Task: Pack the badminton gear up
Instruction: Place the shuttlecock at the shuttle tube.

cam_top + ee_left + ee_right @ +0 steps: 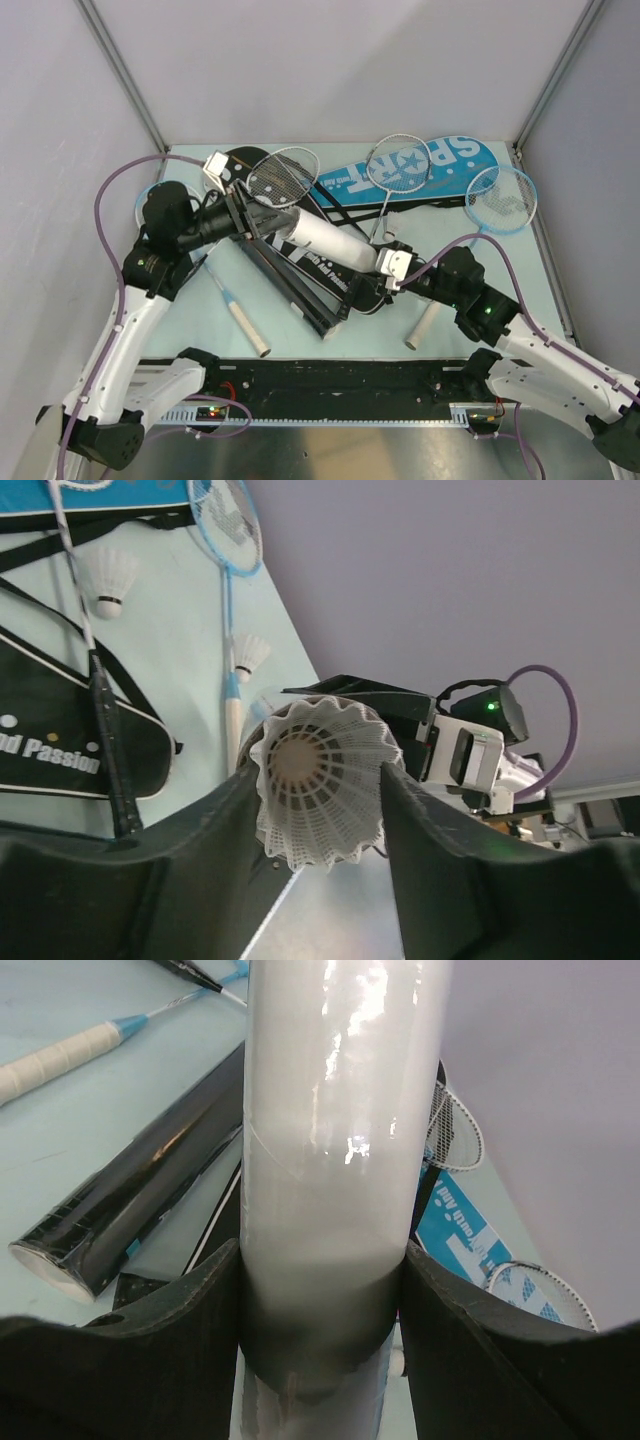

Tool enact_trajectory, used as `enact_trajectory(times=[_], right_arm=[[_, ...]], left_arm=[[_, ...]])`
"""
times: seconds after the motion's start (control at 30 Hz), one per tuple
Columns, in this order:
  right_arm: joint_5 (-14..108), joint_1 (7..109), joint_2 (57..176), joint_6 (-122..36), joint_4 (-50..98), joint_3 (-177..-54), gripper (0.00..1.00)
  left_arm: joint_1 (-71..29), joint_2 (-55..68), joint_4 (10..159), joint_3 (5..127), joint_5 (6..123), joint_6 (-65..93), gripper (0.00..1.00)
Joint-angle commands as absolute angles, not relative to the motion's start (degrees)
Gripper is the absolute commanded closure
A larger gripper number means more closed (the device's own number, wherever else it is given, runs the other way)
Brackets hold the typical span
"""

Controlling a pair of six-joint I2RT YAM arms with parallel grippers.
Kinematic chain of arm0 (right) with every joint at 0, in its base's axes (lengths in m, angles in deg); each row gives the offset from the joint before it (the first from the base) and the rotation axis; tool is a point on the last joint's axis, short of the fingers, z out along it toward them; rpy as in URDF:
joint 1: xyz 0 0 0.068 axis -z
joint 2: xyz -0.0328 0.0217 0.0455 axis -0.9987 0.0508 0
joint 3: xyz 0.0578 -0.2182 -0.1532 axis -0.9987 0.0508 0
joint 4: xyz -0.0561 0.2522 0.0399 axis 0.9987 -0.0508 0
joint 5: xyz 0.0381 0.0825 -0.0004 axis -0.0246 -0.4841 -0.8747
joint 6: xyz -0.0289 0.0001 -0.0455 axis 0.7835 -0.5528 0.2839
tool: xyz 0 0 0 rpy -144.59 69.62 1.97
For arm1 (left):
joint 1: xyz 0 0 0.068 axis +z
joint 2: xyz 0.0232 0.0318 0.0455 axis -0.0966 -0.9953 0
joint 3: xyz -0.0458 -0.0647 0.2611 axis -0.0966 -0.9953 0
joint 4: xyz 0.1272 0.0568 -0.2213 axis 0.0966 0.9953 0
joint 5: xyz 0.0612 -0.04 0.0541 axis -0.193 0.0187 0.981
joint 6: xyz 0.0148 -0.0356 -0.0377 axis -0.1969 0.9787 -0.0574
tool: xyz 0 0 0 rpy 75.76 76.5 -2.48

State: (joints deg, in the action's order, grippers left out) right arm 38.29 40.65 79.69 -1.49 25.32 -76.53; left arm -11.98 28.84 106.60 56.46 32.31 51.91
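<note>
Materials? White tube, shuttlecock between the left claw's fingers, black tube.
White tube: glossy plastic or coated card; sharp glare streaks. Shuttlecock: likely moulded white plastic; latticed, ribbed skirt. Black tube: shiny plastic or laminated card; mirror-like sheen, pale end cap.

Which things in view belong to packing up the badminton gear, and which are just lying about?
Belongs to the job: white tube, shuttlecock at its mouth, black tube, silver rackets, light-blue racket, blue SPORT cover, black cover, loose shuttlecocks.
Just there, not gear: purple cables, black mounting rail.
</note>
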Motion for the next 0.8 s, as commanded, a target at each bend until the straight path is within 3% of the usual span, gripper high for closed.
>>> enact_trajectory(times=[0.0, 0.43, 0.77], right_arm=[[36.8, 40.4, 78.6, -1.0, 32.1, -77.8, 0.66], [36.1, 40.5, 79.1, -6.8, 34.7, -77.8, 0.67], [48.1, 38.9, 85.1, -46.7, 51.6, -80.2, 0.71]], left_arm=[[-12.2, 30.9, 112.6, 60.1, 36.8, 40.8, 0.39], [-12.2, 33.4, 117.0, 64.7, 41.3, 33.5, 0.28], [-15.1, 36.2, 106.4, 56.8, 40.1, 24.3, 0.19]])
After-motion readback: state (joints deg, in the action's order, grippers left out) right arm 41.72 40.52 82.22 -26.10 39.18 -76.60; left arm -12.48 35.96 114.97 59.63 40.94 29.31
